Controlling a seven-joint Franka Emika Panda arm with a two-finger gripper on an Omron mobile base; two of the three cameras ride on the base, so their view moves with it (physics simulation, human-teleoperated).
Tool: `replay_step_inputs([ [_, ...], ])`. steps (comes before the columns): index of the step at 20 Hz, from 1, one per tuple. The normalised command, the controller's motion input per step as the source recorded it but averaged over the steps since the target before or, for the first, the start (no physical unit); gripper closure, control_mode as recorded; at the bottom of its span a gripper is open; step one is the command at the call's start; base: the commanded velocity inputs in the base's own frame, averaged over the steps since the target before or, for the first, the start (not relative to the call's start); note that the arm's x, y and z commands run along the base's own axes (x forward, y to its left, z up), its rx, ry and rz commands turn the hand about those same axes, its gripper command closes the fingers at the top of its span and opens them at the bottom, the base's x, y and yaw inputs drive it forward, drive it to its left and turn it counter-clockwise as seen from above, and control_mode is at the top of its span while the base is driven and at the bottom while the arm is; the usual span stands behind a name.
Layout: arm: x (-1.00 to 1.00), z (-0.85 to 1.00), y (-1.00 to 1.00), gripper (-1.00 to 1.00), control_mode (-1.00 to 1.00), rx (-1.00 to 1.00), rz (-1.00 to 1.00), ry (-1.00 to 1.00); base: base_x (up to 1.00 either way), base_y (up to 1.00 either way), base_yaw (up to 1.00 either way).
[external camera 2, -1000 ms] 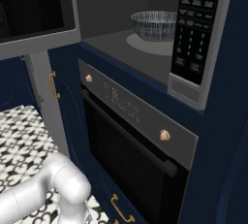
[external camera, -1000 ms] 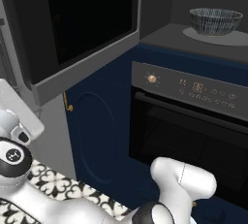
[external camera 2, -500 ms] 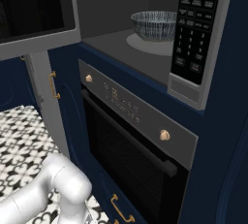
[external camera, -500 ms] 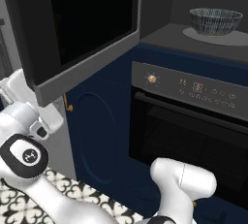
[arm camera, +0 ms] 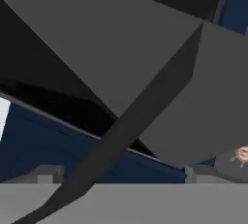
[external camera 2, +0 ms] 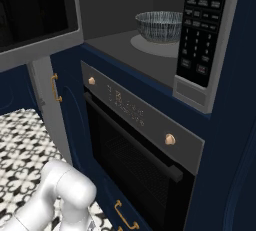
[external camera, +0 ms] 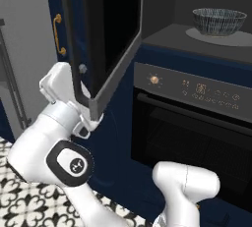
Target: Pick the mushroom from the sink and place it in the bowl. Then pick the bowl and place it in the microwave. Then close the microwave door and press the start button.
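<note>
bowl (external camera 2: 159,26) sits inside the microwave (external camera 2: 150,50), microwave door (external camera: 106,39) ajar.

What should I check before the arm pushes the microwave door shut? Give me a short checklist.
1. Streaked blue-grey round bowl sits on the turntable inside the grey-framed microwave: ok.
2. Mushroom in the bowl: cannot tell, the inside is hidden.
3. Black glass microwave door open: ok, needs closing.
4. Hand behind the door's lower corner, fingers spread with the door's edge between them: ok.
5. Door's swing path free of the bowl: ok.
6. Black keypad strip unobstructed: ok.
</note>
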Motion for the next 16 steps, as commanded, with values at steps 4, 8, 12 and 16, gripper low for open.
replay_step_inputs([
  [4,-0.34,0.17,-0.89,-1.00,-1.00,0.50,0.00,-0.43,0.00,0.00,0.00],
  [8,-0.17,0.17,-0.96,-1.00,-1.00,0.56,0.00,-0.34,0.00,0.00,0.00],
  [12,-0.01,0.09,-0.94,-1.00,-1.00,0.52,0.00,-0.23,0.00,0.00,0.00],
  [16,0.06,0.00,-0.91,-1.00,-1.00,0.45,0.00,-0.20,0.00,0.00,0.00],
])
